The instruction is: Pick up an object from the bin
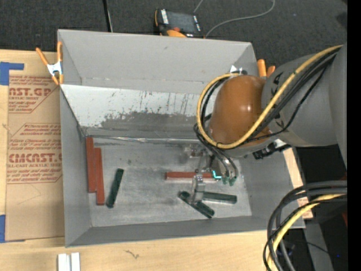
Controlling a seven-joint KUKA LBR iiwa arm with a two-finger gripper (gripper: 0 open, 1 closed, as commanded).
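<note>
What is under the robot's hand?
A level green stick and a slanted green stick lie there, and a red stick reaches in from the view's left. The hand covers where they meet.

Dark floor (grey, speckled like carpet) behind a pale wooden tabletop.

Robotics lab, cabled arm, metal bin

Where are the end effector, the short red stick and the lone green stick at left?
end effector (197,194): camera view, its tip.
short red stick (180,175): camera view, mid-length.
lone green stick (115,187): camera view, mid-length.
</note>
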